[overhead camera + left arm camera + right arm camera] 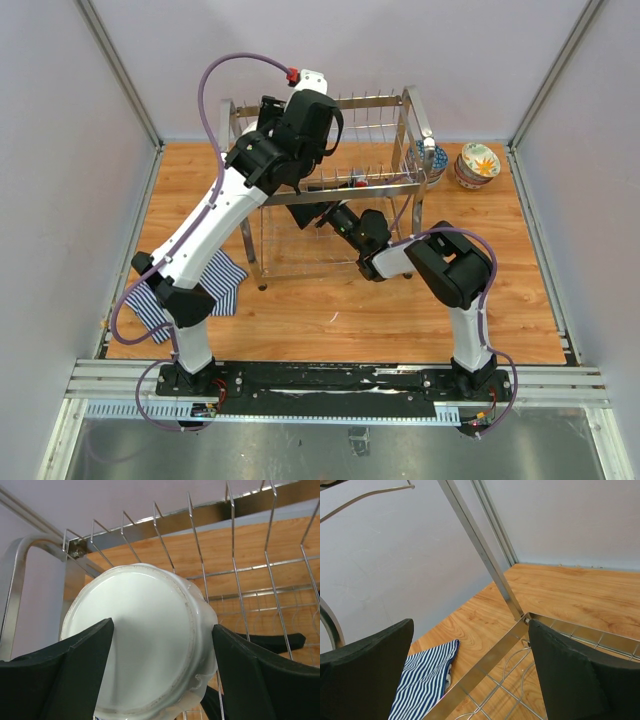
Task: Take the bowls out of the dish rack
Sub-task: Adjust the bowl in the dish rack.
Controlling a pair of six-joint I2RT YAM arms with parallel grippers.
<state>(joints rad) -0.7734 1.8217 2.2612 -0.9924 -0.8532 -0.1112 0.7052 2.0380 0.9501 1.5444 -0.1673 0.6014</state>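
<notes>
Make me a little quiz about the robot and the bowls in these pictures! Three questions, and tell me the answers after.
1. True or false: the right gripper is holding a bowl.
2. What is framed between the open fingers of the left gripper? A) white bowl B) cup C) spoon
3. Fill in: the striped cloth lies on the robot's ___ side of the dish rack.
Key: 1 false, it is open and empty. 2 A. 3 left.
</notes>
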